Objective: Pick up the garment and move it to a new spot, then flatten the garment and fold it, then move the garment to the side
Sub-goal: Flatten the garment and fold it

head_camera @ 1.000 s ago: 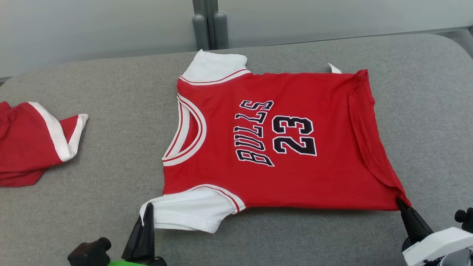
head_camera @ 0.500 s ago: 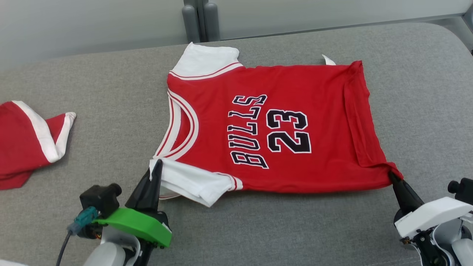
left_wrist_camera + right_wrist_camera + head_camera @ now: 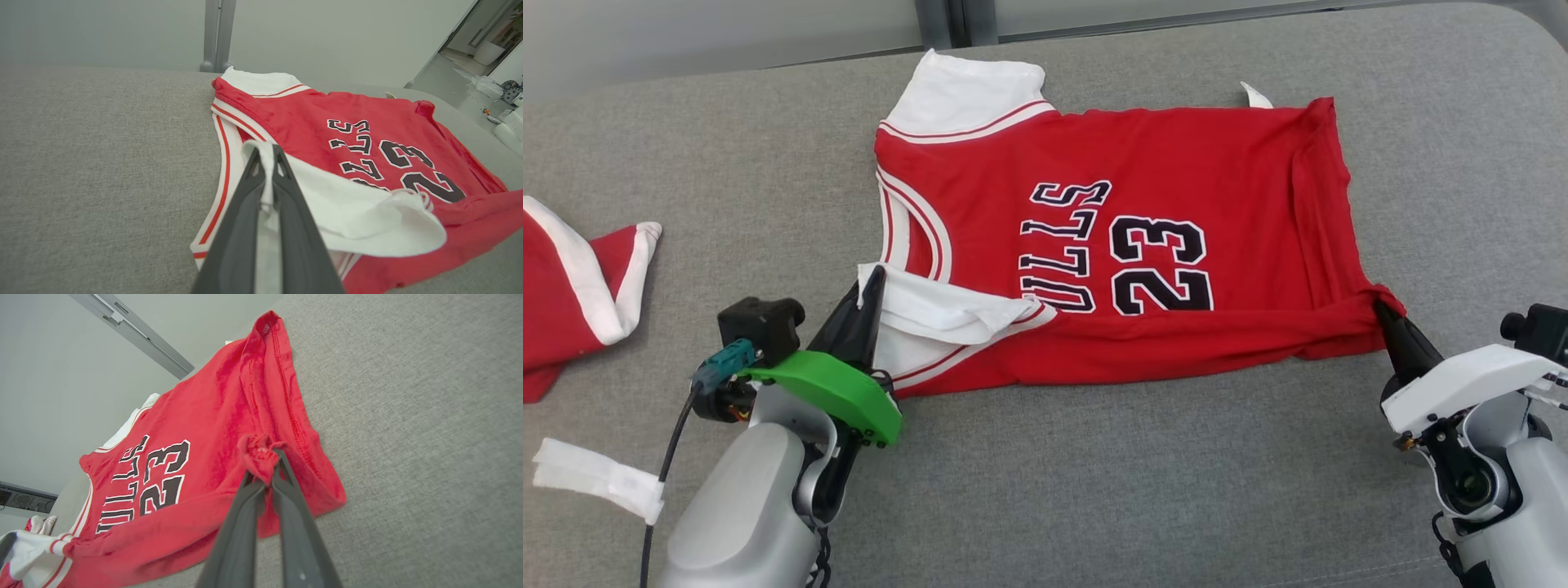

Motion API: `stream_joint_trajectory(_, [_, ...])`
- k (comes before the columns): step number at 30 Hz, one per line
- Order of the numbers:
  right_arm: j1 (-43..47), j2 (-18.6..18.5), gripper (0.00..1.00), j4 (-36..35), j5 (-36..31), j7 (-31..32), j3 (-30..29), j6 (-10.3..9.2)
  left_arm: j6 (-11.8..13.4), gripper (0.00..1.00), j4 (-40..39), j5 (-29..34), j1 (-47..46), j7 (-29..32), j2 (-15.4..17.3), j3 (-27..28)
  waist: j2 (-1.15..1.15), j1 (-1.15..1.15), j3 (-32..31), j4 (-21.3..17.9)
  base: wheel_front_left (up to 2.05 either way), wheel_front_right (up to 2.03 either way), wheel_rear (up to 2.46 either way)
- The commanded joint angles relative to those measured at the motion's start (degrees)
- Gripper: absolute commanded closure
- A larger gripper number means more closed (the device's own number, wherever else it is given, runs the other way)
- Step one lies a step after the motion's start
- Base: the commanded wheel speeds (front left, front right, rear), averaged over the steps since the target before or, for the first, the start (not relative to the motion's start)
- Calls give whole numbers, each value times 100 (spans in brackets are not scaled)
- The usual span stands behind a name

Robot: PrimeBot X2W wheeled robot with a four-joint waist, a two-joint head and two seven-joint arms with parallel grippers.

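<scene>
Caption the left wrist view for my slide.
Left pincer pinches the white sleeve of the red jersey, folded over its front.

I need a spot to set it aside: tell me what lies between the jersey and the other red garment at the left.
Bare grey surface lies between the jersey and the other red garment, as the head view shows.

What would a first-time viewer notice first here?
The red Bulls 23 jersey lies across the middle of the grey surface, its near edge lifted and rolled over the lowest letters. The left tool is shut on its white near sleeve and the right tool on its bunched hem corner. A second red and white garment lies at the far left.
</scene>
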Motion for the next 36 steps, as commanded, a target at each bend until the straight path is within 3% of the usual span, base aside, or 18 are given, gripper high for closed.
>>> stream_joint_trajectory(1, [-146, 29, 91, 122, -85, -27, -16, -5, -50, 100, 159, 31, -167, -65, -32, -48, 0, 0, 24, 9, 0, 0, 0])
stream_joint_trajectory(2, [-206, 37, 52, 204, -124, -54, -29, -6, -64, 100, 282, 52, -239, -70, -51, -80, 0, 0, 31, 17, 0, 0, 0])
stream_joint_trajectory(3, [-261, 42, 0, 277, -149, -87, -38, -5, -77, 83, 391, 65, -305, -104, -74, -114, 0, 0, 36, 26, 0, 0, 0])
stream_joint_trajectory(4, [-320, 34, 0, 382, -228, -151, -54, -5, -106, 0, 518, 92, -404, -159, -119, -150, 0, 0, 39, 42, 0, 0, 0])
stream_joint_trajectory(12, [-172, -253, 0, 567, -591, -709, 239, -6, -162, 0, 883, 29, -318, -426, -246, 39, 0, 0, -86, 135, 0, 0, 0])
stream_joint_trajectory(23, [463, -508, 0, 355, -521, -1160, 340, -6, -141, 0, 242, 321, 963, -445, -236, 500, 0, 0, -311, 171, 0, 0, 0])
stream_joint_trajectory(30, [457, -601, 0, 360, -617, -978, 432, -6, -155, 0, 183, 472, 1150, -446, -322, 557, 0, 0, -364, 178, 0, 0, 0])
stream_joint_trajectory(36, [156, -547, 0, 712, -836, -888, 662, -6, -185, 0, 604, 544, 853, -403, -388, 365, 0, 0, -282, 208, 0, 0, 0])
